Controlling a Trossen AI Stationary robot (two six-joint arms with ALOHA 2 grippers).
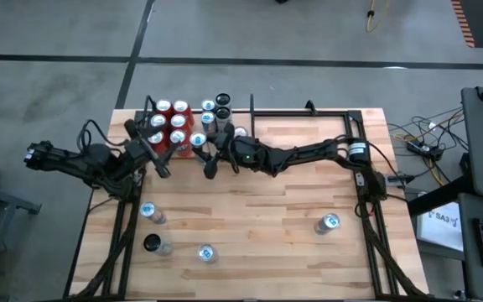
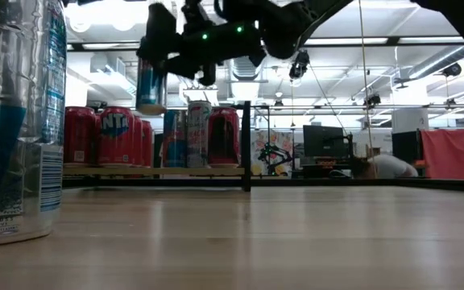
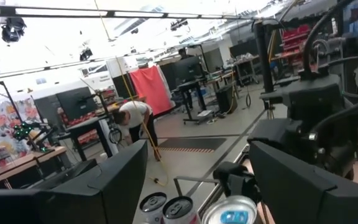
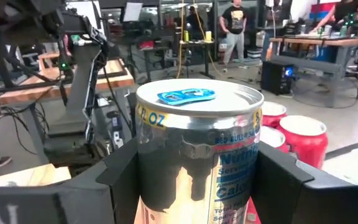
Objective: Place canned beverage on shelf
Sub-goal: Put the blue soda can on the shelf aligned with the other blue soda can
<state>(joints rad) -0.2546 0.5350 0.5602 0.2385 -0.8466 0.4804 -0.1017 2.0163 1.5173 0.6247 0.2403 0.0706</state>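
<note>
Left gripper (image 1: 159, 159) is parked at the shelf's (image 1: 148, 107) left edge, fingers spread, nothing held. Red cans (image 1: 171, 126) are packed in rows on the light wood plank inside the thin black frame; two dark-topped cans (image 1: 222, 106) sit at the bay's right side. Silver-blue can (image 4: 197, 149), smooth cylinder with blue pull tab, is pinched by the right gripper (image 1: 204, 149) and held in the air above the shelf's front edge. Four loose cans (image 1: 206, 252) stand scattered over the table's (image 1: 267, 226) near half; mid-table is left bare.
</note>
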